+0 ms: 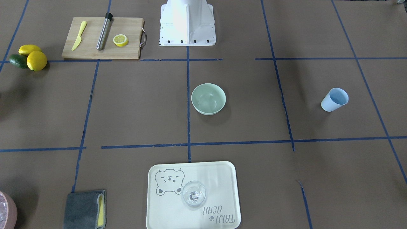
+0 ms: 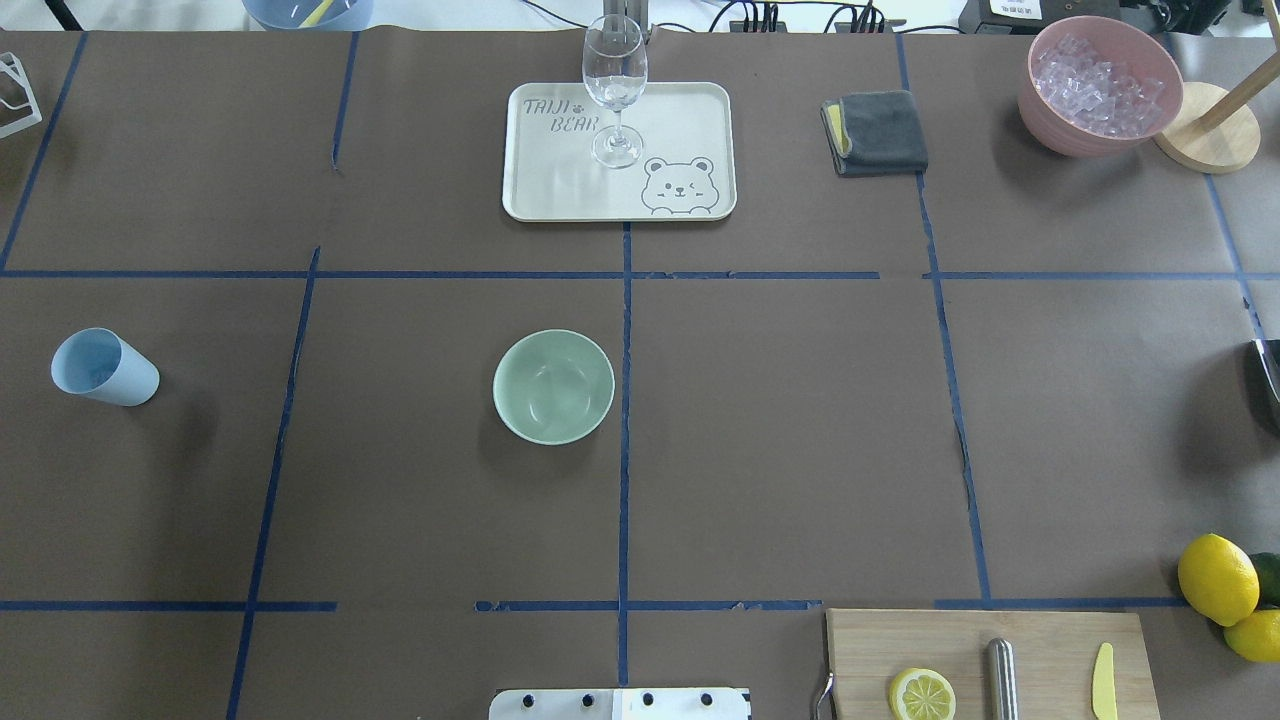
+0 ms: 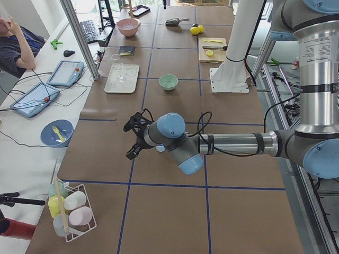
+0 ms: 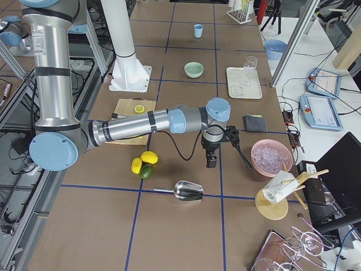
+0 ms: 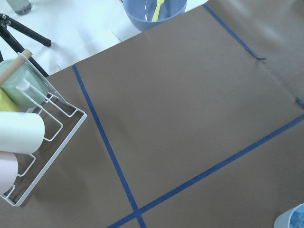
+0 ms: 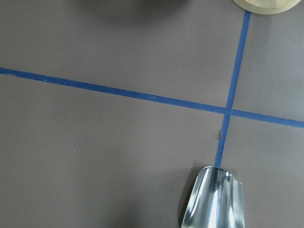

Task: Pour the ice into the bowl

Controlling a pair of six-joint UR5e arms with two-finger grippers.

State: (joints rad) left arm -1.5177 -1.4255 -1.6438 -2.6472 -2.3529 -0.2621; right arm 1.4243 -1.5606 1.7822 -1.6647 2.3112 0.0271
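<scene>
Exterior right view: the right tool (image 4: 228,153) hangs between the metal scoop (image 4: 189,192) and the pink bowl (image 4: 269,171) holding the ice (image 4: 272,153). It is open and empty, as is the left tool (image 3: 130,141). The mint bowl (image 2: 553,386) sits empty mid-desk, likely centred for easy reach.

Ice (image 4: 272,153) in pink bowl (image 4: 269,171)

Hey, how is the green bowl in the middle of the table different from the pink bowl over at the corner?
The mint-green bowl is empty, while the pink bowl is heaped with ice cubes. The mint-green bowl sits mid-table next to a blue tape line; the pink bowl stands at the far right corner beside a round wooden base. Both are round, upright and open-topped.
</scene>
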